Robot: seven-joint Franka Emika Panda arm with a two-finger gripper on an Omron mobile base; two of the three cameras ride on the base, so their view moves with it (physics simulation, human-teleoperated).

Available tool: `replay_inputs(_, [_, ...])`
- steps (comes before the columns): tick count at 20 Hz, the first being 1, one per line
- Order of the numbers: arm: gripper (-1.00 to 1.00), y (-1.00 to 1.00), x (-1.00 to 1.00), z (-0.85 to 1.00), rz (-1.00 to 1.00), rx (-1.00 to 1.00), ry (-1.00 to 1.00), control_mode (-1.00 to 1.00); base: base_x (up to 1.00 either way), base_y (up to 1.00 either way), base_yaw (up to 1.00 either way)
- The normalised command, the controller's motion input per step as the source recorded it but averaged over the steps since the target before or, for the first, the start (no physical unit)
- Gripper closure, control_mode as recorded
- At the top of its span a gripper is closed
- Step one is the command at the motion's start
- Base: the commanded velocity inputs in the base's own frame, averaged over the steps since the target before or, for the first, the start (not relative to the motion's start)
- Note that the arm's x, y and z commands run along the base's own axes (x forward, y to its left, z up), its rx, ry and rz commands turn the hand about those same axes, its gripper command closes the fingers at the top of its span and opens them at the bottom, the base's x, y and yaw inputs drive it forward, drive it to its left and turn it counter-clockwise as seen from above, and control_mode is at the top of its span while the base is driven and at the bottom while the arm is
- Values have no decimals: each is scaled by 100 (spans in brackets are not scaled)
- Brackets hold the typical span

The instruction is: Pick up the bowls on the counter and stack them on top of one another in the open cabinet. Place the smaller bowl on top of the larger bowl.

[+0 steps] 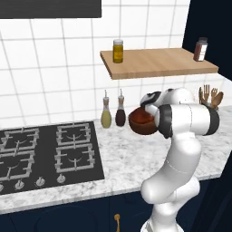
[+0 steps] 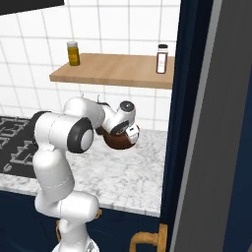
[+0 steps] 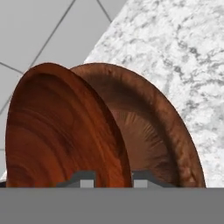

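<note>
Holding the smaller bowl over the larger one, above the marble surface (image 1: 122, 154) and below the open cabinet (image 1: 158, 62). In the hand view, the hand (image 3: 113, 177) narrowed onto the wall of the smaller bowl (image 3: 144, 131), one fingertip (image 3: 83, 178) inside the rim, the other outside (only the tips show, so how deep the bite goes cannot be told). Bowl tipped on its side in that view, hollow facing left, rim running from lower right up over the top.

Larger bowl behind the held one in the hand view.

From the left base view: bowl just right of two slim bottles (image 1: 113, 113) standing at the tiled wall, one pale yellow-green, one dark. Black gas hob (image 1: 45, 152) at the left of the surface. Pot of wooden utensils (image 1: 210, 97) at the far right, partly behind the arm. On the cabinet board, a yellow jar (image 1: 118, 50) near its left end and a dark spice jar (image 1: 200, 49) at its right end.

From the right base view: the larger bowl (image 2: 118, 140) under the wrist, standing on the marble. Same yellow jar (image 2: 73, 53) and a white-labelled jar (image 2: 162, 59) on the board (image 2: 113, 69). Dark navy panel (image 2: 197, 123) filling the right.
</note>
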Motion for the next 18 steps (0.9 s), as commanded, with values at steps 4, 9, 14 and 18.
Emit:
replay_inputs(4, [-100,0,0,59,0,2,0,-100,0,0,0])
replay_inputs(9, [-100,-2,-22,45,0,-1,6,-100,0,0,0])
replay_inputs(14, [-100,0,-18,-74,0,-16,13,-100,0,0,0])
replay_inputs(18, [-100,3,0,-72,2,-8,13,-100,0,0,0])
